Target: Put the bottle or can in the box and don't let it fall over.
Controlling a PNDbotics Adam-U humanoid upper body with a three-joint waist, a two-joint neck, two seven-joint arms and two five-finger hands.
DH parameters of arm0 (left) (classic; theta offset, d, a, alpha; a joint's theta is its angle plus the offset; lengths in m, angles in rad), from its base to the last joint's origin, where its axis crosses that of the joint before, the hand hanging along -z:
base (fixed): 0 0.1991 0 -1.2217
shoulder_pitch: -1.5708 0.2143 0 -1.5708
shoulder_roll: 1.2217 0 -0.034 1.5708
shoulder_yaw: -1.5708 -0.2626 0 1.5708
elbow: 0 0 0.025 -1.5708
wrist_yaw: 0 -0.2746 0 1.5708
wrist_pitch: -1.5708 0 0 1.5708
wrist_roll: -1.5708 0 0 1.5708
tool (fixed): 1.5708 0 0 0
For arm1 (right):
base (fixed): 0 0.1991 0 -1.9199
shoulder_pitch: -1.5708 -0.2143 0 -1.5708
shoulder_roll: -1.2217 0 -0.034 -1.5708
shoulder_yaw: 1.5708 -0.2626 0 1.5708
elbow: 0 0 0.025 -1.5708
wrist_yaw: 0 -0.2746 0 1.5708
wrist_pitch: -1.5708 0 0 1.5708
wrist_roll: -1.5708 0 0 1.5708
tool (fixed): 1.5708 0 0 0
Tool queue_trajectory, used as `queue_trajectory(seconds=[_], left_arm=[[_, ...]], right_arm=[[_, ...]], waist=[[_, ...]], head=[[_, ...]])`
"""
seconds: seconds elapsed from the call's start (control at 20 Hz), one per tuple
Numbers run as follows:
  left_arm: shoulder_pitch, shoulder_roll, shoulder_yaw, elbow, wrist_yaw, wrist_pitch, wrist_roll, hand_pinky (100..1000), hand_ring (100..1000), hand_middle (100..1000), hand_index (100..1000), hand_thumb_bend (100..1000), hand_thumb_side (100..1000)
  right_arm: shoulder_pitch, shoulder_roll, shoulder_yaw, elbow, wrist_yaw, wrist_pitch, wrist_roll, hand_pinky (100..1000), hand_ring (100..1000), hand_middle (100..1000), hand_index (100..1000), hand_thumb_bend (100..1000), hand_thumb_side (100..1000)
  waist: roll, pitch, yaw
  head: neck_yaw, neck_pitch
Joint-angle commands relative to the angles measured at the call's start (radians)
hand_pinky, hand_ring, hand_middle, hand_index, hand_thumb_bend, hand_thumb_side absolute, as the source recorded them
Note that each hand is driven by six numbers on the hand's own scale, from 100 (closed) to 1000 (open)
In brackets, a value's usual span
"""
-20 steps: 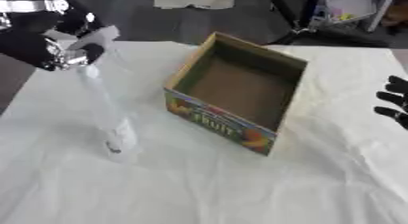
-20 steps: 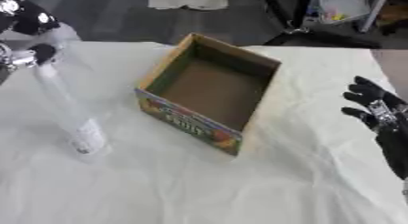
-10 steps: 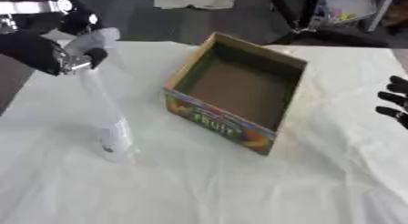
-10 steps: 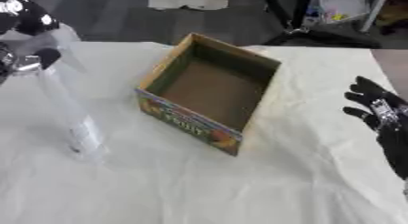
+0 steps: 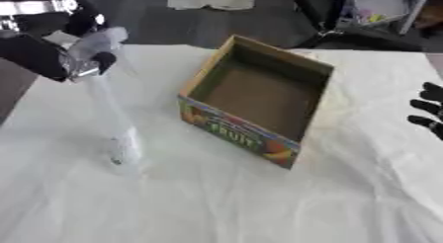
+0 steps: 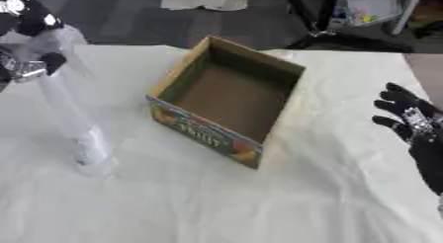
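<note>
Left eye view: the left hand (image 5: 54,54) is at the upper left, fingers curled round the top of a clear plastic bottle (image 5: 110,119); the bottle is blurred, and slants down from the hand so that its lower end is at or just above the white cloth (image 5: 216,197), whether touching cannot be told; it is left of the box (image 5: 258,100) and apart from it; the box is an open cardboard one, empty inside, with fruit print and the word FRUIT on its near wall; only the fingertips of the right hand (image 5: 427,108) show at the right edge. Right eye view: the right hand shows more fully at the right, fingers straight and spread, holding nothing, well apart from the box; the left hand is cut off by the upper left corner, closed on the bottle's top.
</note>
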Motion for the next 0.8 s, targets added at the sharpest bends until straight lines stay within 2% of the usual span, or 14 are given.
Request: queue_trajectory(seconds=[0.05, 0.2, 0.25, 0.5, 0.8], left_arm=[[-0.017, 0.020, 0.013, -0.010, 0.002, 0.003, 0.017, 635, 487, 502, 583, 100, 272], [-0.020, 0.019, 0.014, -0.010, 0.003, 0.006, 0.031, 620, 456, 478, 554, 100, 295], [-0.020, 0.019, 0.014, -0.011, 0.003, 0.006, 0.035, 612, 415, 463, 539, 100, 301], [-0.021, 0.018, 0.011, -0.009, -0.002, 0.009, 0.042, 598, 384, 433, 510, 100, 315], [-0.024, 0.018, 0.014, -0.008, -0.014, 0.003, 0.060, 569, 345, 401, 478, 100, 211]], right_arm=[[-0.005, -0.015, -0.008, -0.012, -0.009, -0.001, 0.002, 844, 916, 996, 792, 100, 702], [-0.006, -0.015, -0.007, -0.012, -0.010, -0.002, 0.003, 845, 916, 997, 792, 100, 703], [-0.006, -0.015, -0.007, -0.012, -0.010, -0.002, 0.004, 846, 917, 997, 792, 100, 704], [-0.007, -0.015, -0.007, -0.012, -0.012, -0.002, 0.005, 848, 917, 997, 793, 100, 705], [-0.008, -0.014, -0.007, -0.013, -0.016, 0.000, 0.006, 848, 917, 998, 793, 100, 713]], waist=[[0.001, -0.023, 0.000], [0.001, -0.024, -0.002], [0.002, -0.024, -0.003], [0.002, -0.025, -0.007], [0.004, -0.027, -0.009]], head=[[0.000, -0.002], [0.000, -0.002], [0.000, -0.002], [0.001, -0.004], [0.000, -0.003]])
